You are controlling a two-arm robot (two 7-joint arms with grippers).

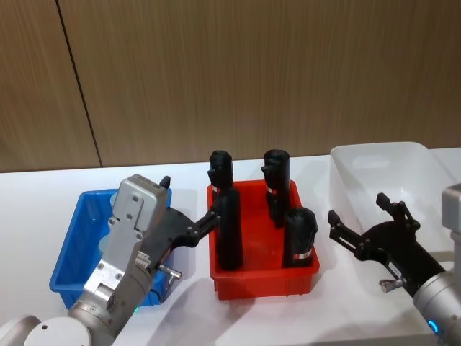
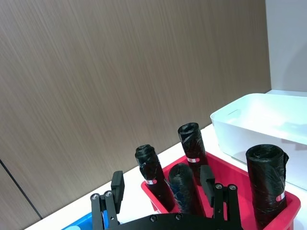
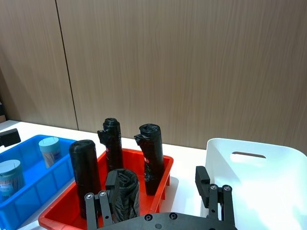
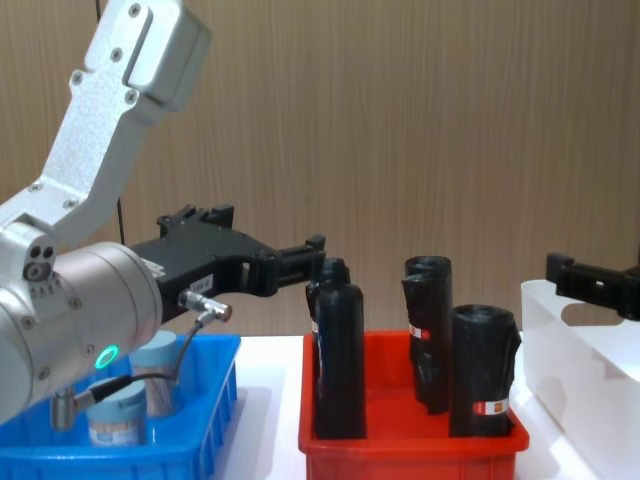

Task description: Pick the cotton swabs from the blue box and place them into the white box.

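Two cotton swabs tubs with pale blue lids stand in the blue box at the table's left. From the chest they show as cotton swabs behind my left arm, inside the blue box. My left gripper hovers open and empty over the blue box's right rim, pointing toward the red bin. At the right stands the white box, nothing visible inside. My right gripper hangs open and empty just in front of it. The left gripper and right gripper both show spread fingers.
A red bin with several tall black rolls sits between the two boxes. A brown wood-panel wall stands behind the white table.
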